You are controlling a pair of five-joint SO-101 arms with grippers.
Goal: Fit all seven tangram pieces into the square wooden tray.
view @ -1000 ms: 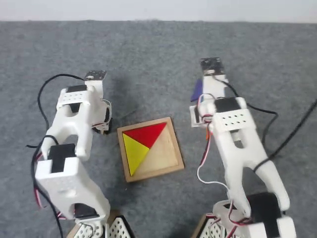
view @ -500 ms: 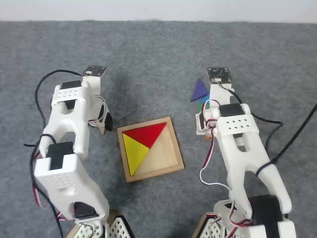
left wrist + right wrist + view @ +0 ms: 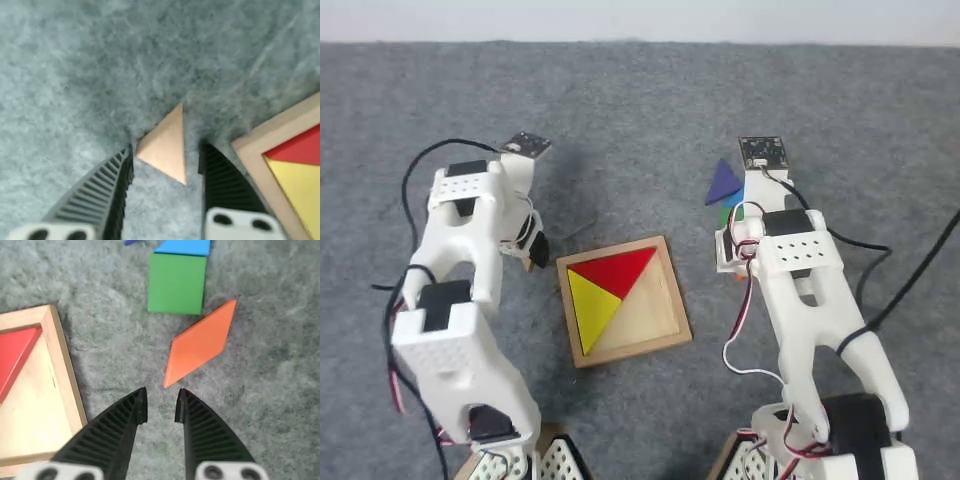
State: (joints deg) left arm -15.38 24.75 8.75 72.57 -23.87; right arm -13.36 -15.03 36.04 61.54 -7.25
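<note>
The square wooden tray (image 3: 665,262) lies between the arms and holds a red triangle (image 3: 617,270) and a yellow triangle (image 3: 590,305). My left gripper (image 3: 166,150) is open, low over the carpet just left of the tray (image 3: 280,132). A small tan triangle (image 3: 167,142) lies flat between its fingers, one corner against a finger. My right gripper (image 3: 160,399) is open by a narrow gap and holds nothing. Just beyond its tips is an orange parallelogram (image 3: 200,342). Past that lie a green square (image 3: 177,283) and a blue piece (image 3: 182,246). A purple triangle (image 3: 723,182) sits farthest out.
Grey carpet covers the table. The tray's corner (image 3: 57,355) is close beside the left gripper. Black cables trail from both arms (image 3: 415,180) (image 3: 910,270). Open carpet stretches beyond the tray toward the far edge.
The right arm drew back toward its base, uncovering the purple, blue and green pieces. The left arm's wrist shifted slightly beside the tray; the tray pieces stayed put.
</note>
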